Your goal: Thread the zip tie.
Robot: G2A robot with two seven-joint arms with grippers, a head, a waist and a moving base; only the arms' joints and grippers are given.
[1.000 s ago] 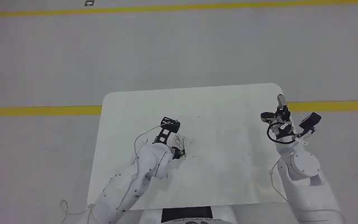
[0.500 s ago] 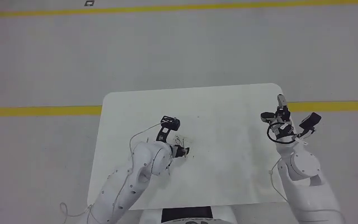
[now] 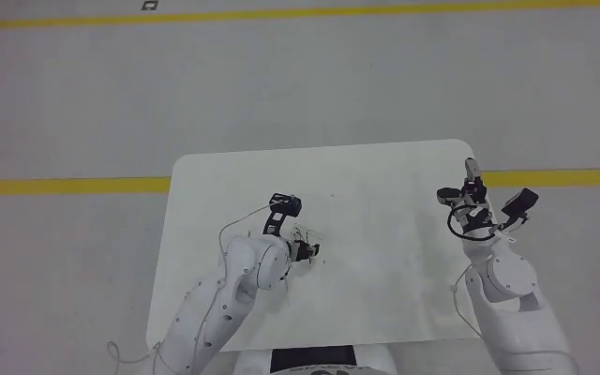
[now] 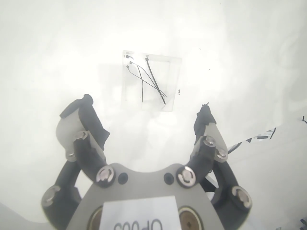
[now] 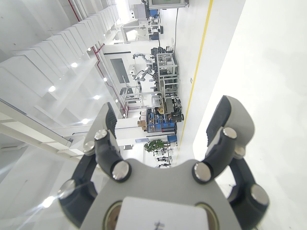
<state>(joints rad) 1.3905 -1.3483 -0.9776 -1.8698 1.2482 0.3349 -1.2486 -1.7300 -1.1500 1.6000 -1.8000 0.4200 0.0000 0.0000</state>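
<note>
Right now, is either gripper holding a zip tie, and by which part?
Nothing is held. The left gripper is open above the zip ties in their clear tray; the right gripper is open and empty too.

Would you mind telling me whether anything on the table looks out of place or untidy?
Mildly: the black zip ties lie crossed over one another in the clear tray rather than side by side, and the black wrap on the fingertips of the left claw looks frayed.
</note>
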